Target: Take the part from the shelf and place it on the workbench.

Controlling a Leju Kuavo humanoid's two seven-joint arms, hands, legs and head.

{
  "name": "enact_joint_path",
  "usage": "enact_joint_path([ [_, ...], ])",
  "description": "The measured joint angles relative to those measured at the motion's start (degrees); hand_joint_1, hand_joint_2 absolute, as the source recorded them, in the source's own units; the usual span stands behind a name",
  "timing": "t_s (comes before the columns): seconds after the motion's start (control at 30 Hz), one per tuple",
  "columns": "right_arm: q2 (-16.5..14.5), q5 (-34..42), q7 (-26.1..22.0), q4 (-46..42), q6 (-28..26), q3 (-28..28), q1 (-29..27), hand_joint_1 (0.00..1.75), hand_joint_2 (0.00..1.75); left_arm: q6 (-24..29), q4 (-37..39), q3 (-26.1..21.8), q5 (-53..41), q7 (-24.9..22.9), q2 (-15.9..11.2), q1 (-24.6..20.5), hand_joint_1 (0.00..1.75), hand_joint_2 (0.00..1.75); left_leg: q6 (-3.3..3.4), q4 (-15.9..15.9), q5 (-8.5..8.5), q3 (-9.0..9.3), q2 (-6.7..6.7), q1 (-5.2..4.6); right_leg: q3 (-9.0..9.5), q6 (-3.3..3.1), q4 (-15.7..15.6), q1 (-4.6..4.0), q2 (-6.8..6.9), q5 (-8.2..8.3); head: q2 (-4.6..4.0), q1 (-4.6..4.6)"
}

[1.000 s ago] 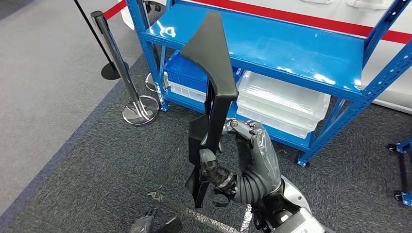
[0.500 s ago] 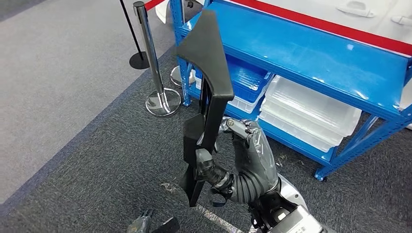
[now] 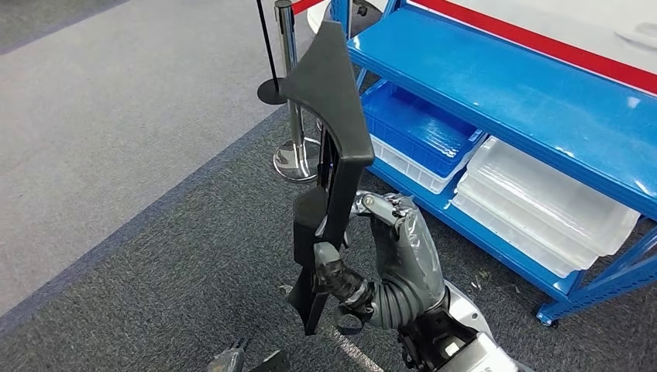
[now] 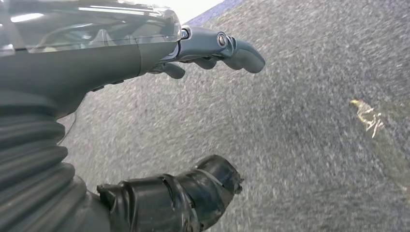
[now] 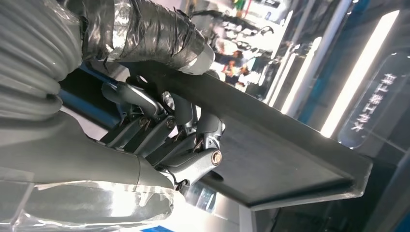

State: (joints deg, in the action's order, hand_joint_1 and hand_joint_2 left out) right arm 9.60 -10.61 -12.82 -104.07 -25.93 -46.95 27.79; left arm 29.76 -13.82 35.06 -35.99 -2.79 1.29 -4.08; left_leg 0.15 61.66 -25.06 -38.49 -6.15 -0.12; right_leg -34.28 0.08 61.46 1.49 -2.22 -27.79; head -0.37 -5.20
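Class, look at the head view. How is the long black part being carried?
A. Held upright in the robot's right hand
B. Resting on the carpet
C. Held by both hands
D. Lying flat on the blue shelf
A: the right hand grips the black part near its lower end, upright, beside the blue shelf.

Right hand [image 3: 387, 256] raised, fingers clamped (thumb opposed); left hand [image 4: 145, 72] hangs with fingers apart.

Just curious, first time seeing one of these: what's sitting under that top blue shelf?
Under the top shelf, the lower level holds a blue tray stacked on a white one, beside clear plastic bins. The shelf hides their far ends, so any contents there can't be seen.
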Motion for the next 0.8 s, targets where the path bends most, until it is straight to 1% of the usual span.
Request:
enact_joint_path([
  [0.03,0.0,0.0,-0.1,-0.1,0.0,0.0,0.0,1.73,1.75,0.0,0.0,0.0,0.0,0.0,0.0,0.0,0.00,1.75,-0.32,1.9,-1.14,-0.88,1.50,-0.03,0.10,-0.25,-0.2,0.08,0.79,0.15,0.00,-0.23],
  [0.07,0.0,0.0,-0.1,-0.1,0.0,0.0,0.0,1.73,1.75,-0.1,0.0,0.0,0.0,-0.1,0.0,0.0,0.00,1.75,-0.65,4.8,-2.77,-2.19,3.36,0.01,0.17,-0.37,-0.3,-0.02,1.56,0.20,0.00,-0.45],
  [0.1,0.0,0.0,-0.1,-0.1,0.0,0.0,0.0,1.73,1.75,-0.1,0.0,0.1,0.0,-0.1,0.0,-0.1,0.00,1.75,-0.94,8.4,-4.49,-3.75,4.59,0.18,0.17,-0.45,-0.3,-0.12,2.35,0.21,0.00,-0.67],
  [0.13,0.0,0.0,-0.1,-0.2,0.0,0.0,0.0,1.73,1.75,-0.1,0.0,0.1,0.0,-0.1,0.0,-0.2,0.00,1.75,-1.17,11.6,-5.74,-5.16,5.23,0.40,0.15,-0.49,-0.3,-0.21,3.18,0.19,0.00,-0.67],
  [0.17,0.0,0.0,-0.1,-0.1,0.0,0.0,0.0,1.73,1.75,-0.2,0.0,0.2,0.0,-0.1,0.1,-0.2,0.00,1.75,-1.28,13.5,-6.17,-5.90,5.55,0.57,0.15,-0.50,-0.3,-0.28,3.99,0.17,0.01,-0.68],
  [0.2,0.0,0.0,-0.1,-0.1,0.0,0.0,-0.1,1.73,1.75,-0.2,0.0,0.3,0.0,-0.1,0.1,-0.2,0.00,1.75,-1.30,13.2,-5.58,-5.55,5.75,0.69,0.15,-0.50,-0.3,-0.33,4.76,0.15,0.01,-0.69],
  [0.23,0.0,0.1,-0.1,-0.2,0.0,0.0,0.0,1.73,1.75,-0.3,0.0,0.3,0.0,-0.2,0.1,-0.1,0.00,1.75,-1.21,10.8,-4.22,-4.14,6.03,0.73,0.18,-0.49,-0.3,-0.36,5.44,0.13,0.00,-0.69],
  [0.27,0.0,0.1,-0.1,-0.2,0.0,0.0,0.0,1.73,1.75,-0.3,0.0,0.4,0.0,-0.2,0.1,-0.2,0.00,1.75,-1.01,6.9,-2.63,-1.87,6.88,0.67,0.23,-0.44,-0.3,-0.39,6.07,0.10,0.00,-0.69],
  [0.3,0.0,0.1,-0.1,-0.2,0.0,0.0,0.0,1.73,1.75,-0.3,0.0,0.4,0.0,-0.2,0.1,-0.2,0.00,1.75,-0.69,3.0,-1.50,0.28,7.98,0.35,0.28,-0.33,-0.3,-0.50,6.64,0.04,0.00,-0.67],
  [0.33,0.0,0.1,-0.2,-0.2,0.0,0.0,0.0,1.73,1.75,-0.3,0.0,0.4,0.0,-0.2,0.1,-0.4,0.00,1.75,-0.29,0.2,-0.82,1.81,8.83,0.00,0.32,-0.18,-0.4,-0.56,7.12,0.01,0.01,-0.65],
  [0.37,0.0,0.1,-0.2,-0.3,0.0,0.0,0.0,1.73,1.75,-0.3,0.0,0.4,0.0,-0.3,0.1,-0.5,0.00,1.75,0.11,-1.5,-0.64,2.62,9.39,-0.39,0.36,0.04,-0.5,-0.59,7.60,-0.01,0.02,-0.66],
  [0.4,0.0,0.1,-0.2,-0.3,0.0,0.0,0.0,1.73,1.75,-0.3,0.0,0.4,0.0,-0.3,0.0,-0.5,0.00,1.75,0.49,-1.8,-0.67,2.56,9.17,-0.76,0.43,0.33,-0.6,-0.57,8.08,0.01,0.02,-0.64],
  [0.43,0.0,0.1,-0.2,-0.3,0.0,0.0,0.0,1.73,1.75,-0.3,0.0,0.4,0.0,-0.4,0.0,-0.5,0.00,1.75,0.89,-2.3,-0.40,2.71,8.49,-0.85,0.58,0.68,-0.8,-0.53,8.56,0.02,0.02,-0.67],
  [0.47,0.0,0.2,-0.1,-0.3,0.0,0.0,0.0,1.73,1.75,-0.4,0.0,0.4,0.0,-0.5,-0.1,-0.4,0.00,1.75,1.20,-2.8,-0.09,2.98,7.89,-0.84,0.68,1.04,-0.8,-0.39,8.44,-0.18,0.02,-0.63],
  [0.5,0.0,0.2,-0.2,-0.3,0.0,0.0,0.0,1.73,1.75,-0.5,0.0,0.4,0.0,-0.6,-0.1,-0.3,0.00,1.75,1.57,-3.5,0.29,3.34,7.32,-0.73,0.50,1.27,-0.1,-0.31,7.51,-0.81,0.02,-0.53],
  [0.53,0.0,0.2,-0.2,-0.4,0.0,0.0,0.0,1.73,1.75,-0.5,0.0,0.5,0.1,-0.6,-0.1,-0.3,0.00,1.75,1.96,-4.1,0.67,3.77,6.79,-0.56,-0.25,1.35,1.8,-0.31,6.08,-2.02,0.02,-0.41],
  [0.57,0.0,0.2,-0.2,-0.4,0.0,0.0,0.0,1.73,1.75,-0.6,0.0,0.5,0.1,-0.7,-0.1,-0.3,0.00,1.75,2.23,-4.3,0.90,3.84,6.24,-0.42,-1.60,1.29,4.7,-0.26,4.38,-3.61,0.02,-0.20],
  [0.6,0.0,0.3,-0.2,-0.4,0.0,0.0,-0.1,1.73,1.75,-0.6,0.0,0.5,0.1,-0.7,-0.1,-0.4,0.00,1.75,2.47,-4.3,0.99,3.77,5.61,-0.38,-3.39,1.20,8.4,-0.35,3.12,-5.30,0.02,-0.03],
  [0.63,0.0,0.3,-0.2,-0.4,0.0,0.0,-0.2,1.73,1.75,-0.7,0.0,0.5,0.1,-0.7,-0.1,-0.5,0.00,1.75,2.58,-4.1,1.01,3.64,4.90,-0.39,-5.17,1.17,11.8,-0.41,2.53,-6.51,0.02,0.07],
  [0.67,0.0,0.3,-0.2,-0.4,0.0,0.0,-0.3,1.73,1.75,-0.7,0.0,0.5,0.1,-0.8,-0.1,-0.5,0.00,1.75,2.59,-4.0,0.98,3.52,4.13,-0.39,-6.30,1.20,13.7,-0.42,2.29,-6.74,0.02,0.14],
  [0.7,0.1,0.4,-0.2,-0.4,0.0,0.0,-0.4,1.73,1.75,-0.8,0.0,0.5,0.1,-0.8,-0.1,-0.4,0.00,1.75,2.55,-3.7,0.91,3.42,3.32,-0.34,-6.40,1.27,13.6,-0.36,2.18,-5.83,0.02,0.14],
  [0.73,0.1,0.4,-0.2,-0.4,0.0,0.0,-0.4,1.73,1.75,-0.8,0.0,0.5,0.1,-0.8,0.0,-0.4,0.00,1.75,2.42,-3.3,0.75,3.30,2.47,-0.25,-5.39,1.39,11.1,-0.22,1.89,-3.95,0.02,0.14],
  [0.77,0.1,0.4,-0.2,-0.4,0.1,0.0,-0.4,1.73,1.75,-0.9,0.0,0.5,0.1,-0.8,0.0,-0.4,0.00,1.75,2.19,-2.7,0.50,3.07,1.67,-0.11,-3.79,1.54,7.4,0.06,0.93,-2.01,0.02,0.17],
  [0.8,0.1,0.4,-0.2,-0.4,0.1,0.0,-0.4,1.73,1.75,-0.9,0.0,0.5,0.1,-0.9,-0.1,-0.4,0.00,1.75,1.85,-1.9,0.15,2.65,0.86,-0.06,-2.20,1.68,4.0,0.29,-0.29,-0.70,0.02,0.19],
])
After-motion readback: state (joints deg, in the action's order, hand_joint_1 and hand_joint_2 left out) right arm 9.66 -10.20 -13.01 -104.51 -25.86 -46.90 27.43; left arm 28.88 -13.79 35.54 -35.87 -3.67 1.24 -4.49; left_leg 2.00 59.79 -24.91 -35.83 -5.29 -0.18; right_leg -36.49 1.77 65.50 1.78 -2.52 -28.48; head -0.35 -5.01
